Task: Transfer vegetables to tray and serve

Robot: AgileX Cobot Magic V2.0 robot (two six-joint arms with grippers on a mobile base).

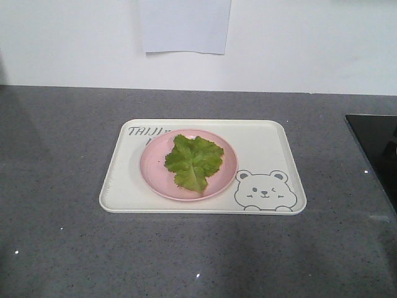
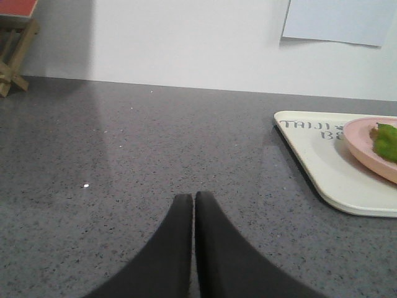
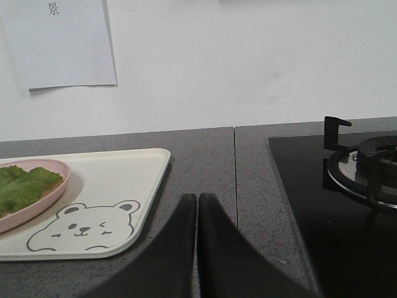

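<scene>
Lettuce leaf (image 1: pixel 194 161): light, floppy, tears easily; I'd pinch its pale midrib.
Jaws: both pairs together, holding nothing.

A bright green, crinkly lettuce leaf (image 1: pixel 195 161) with a paler midrib lies flat on a round pink plate (image 1: pixel 153 169). The plate sits on a cream-white rectangular tray (image 1: pixel 268 149) with rounded corners. The tray rests flat, showing a grey winking bear drawing and partly hidden "TAIJI" lettering.

My two pairs of fingers

Left fingers (image 2: pixel 180 248) and right fingers (image 3: pixel 183 248): matte black, smooth, each broad at the base, tapering to rounded tips.
</scene>
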